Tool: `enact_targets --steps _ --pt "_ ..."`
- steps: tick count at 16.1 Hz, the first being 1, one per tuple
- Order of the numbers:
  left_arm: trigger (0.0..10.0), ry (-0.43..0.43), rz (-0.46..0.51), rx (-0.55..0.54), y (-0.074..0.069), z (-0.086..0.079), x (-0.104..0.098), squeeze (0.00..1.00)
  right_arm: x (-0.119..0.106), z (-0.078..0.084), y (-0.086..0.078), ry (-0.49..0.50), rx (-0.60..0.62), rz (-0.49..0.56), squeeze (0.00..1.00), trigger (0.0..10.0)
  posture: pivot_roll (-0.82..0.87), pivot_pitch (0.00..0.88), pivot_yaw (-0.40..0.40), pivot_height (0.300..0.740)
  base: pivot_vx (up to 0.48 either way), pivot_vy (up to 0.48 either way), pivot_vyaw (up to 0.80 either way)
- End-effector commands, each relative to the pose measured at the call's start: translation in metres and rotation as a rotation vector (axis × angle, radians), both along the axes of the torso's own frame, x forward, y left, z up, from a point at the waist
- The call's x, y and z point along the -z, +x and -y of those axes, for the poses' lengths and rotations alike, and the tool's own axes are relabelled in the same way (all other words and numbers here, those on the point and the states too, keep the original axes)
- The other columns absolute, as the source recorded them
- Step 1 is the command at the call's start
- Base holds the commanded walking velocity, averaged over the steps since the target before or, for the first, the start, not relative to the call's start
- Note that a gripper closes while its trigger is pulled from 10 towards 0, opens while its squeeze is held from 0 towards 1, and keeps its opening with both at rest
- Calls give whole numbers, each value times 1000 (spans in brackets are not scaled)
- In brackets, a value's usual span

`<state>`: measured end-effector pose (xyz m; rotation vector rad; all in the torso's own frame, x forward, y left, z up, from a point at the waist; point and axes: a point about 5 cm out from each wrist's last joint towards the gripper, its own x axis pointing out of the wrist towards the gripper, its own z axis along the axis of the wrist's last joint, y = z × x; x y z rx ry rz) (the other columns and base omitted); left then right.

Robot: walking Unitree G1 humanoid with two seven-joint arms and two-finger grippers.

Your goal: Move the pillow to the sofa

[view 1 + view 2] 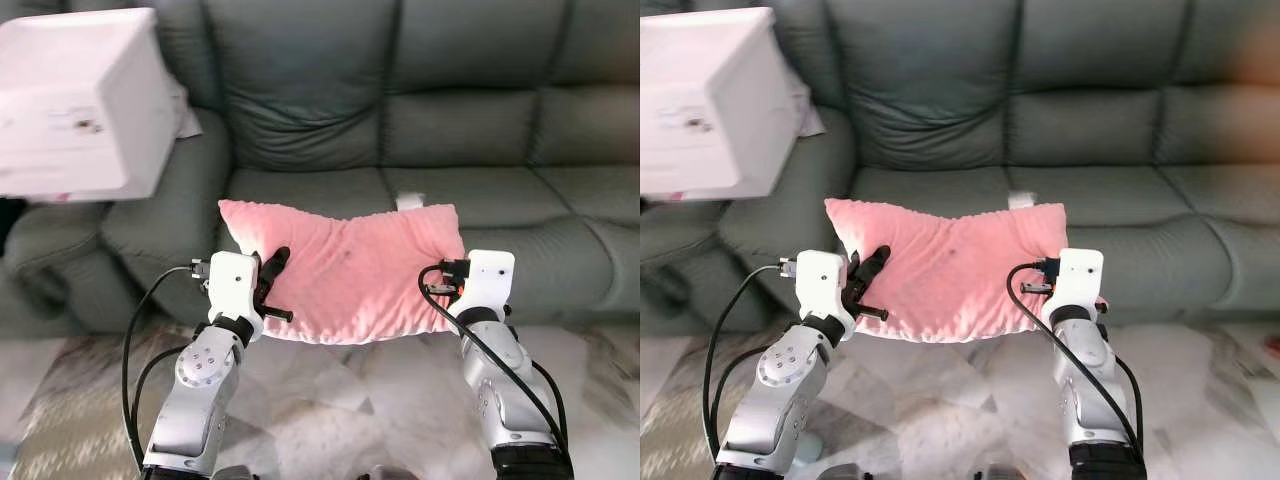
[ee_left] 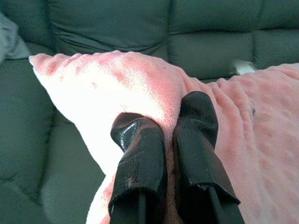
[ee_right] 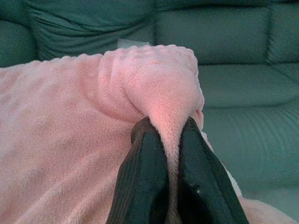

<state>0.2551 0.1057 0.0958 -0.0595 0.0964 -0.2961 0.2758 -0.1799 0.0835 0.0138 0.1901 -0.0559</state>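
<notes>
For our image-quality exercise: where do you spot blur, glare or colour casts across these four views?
Left eye view: the white box at upper left is soft and overexposed. Right eye view: an orange cast tints the sofa at the upper right corner. Left wrist view: the pink pillow washes out to white. Right wrist view: evenly lit.

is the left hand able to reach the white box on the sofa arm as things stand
Probably not: the left hand is shut on the pink pillow, which the right hand also pinches, and the white box sits further left, beyond it.
</notes>
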Motion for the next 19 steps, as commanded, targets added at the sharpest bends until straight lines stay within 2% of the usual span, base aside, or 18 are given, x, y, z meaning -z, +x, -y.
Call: enact_targets --steps 1,2,6,12,19 --pt "10000 -12 23 16 0 2 -4 0 -6 1 2 0 2 24 0 10000 -66 0 -5 740 0 0 0" --pt "10000 -16 35 27 0 3 -6 0 -6 1 1 2 4 23 0 10000 -66 0 -5 740 0 0 0" --pt "10000 -24 38 46 -1 6 -6 0 -6 2 0 7 6 22 0 10000 -73 0 -2 740 468 0 -781" --pt "10000 -27 35 48 -1 6 -6 0 -6 0 -1 -5 -9 22 0 10000 -77 0 0 740 474 0 0" --pt "10000 12 28 -4 3 0 -3 0 -6 -2 -2 26 -17 32 0 10000 -67 0 -3 740 0 0 0"
